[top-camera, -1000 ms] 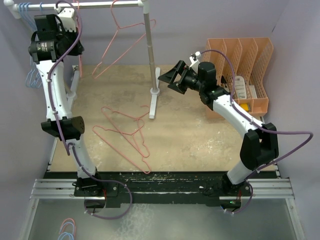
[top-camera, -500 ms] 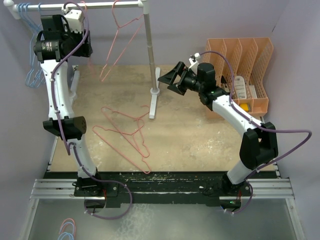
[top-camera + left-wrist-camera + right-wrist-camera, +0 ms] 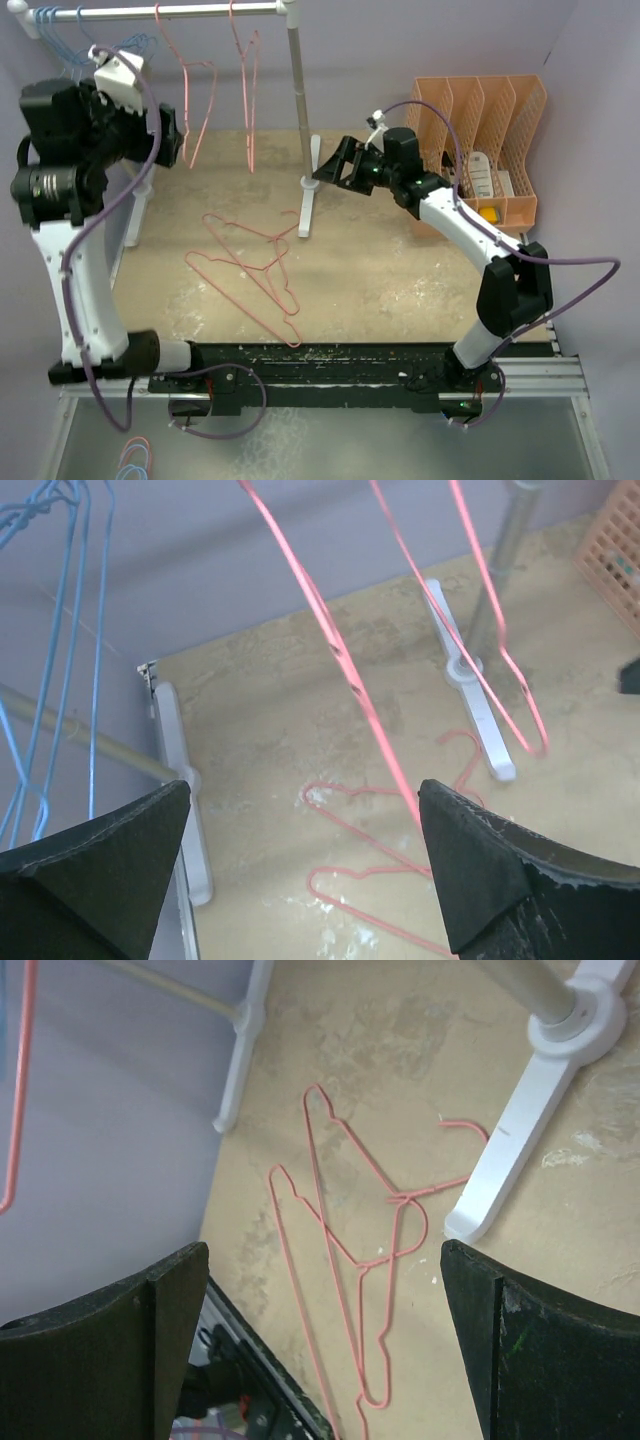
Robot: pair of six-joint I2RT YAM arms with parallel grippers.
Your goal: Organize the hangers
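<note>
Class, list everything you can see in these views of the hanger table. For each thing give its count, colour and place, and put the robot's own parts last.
Hanging pink hangers: two, pink-red, on the rack's rail.
Loose pink hangers: two, pink-red, flat on the table, overlapping.
Blue hangers: several (exact count unclear), light blue, left end of the rail.
Spare hangers: a few, blue and pink, below the table's near edge, at left.
Rack: one, white, back of the table.
File holder: one, orange, back right; contents unclear.
Table: one, beige.
Left end effector: one, black, open and empty, by the hanging pink hangers.
Right end effector: one, black, open and empty, above the table near the rack's post.
</note>
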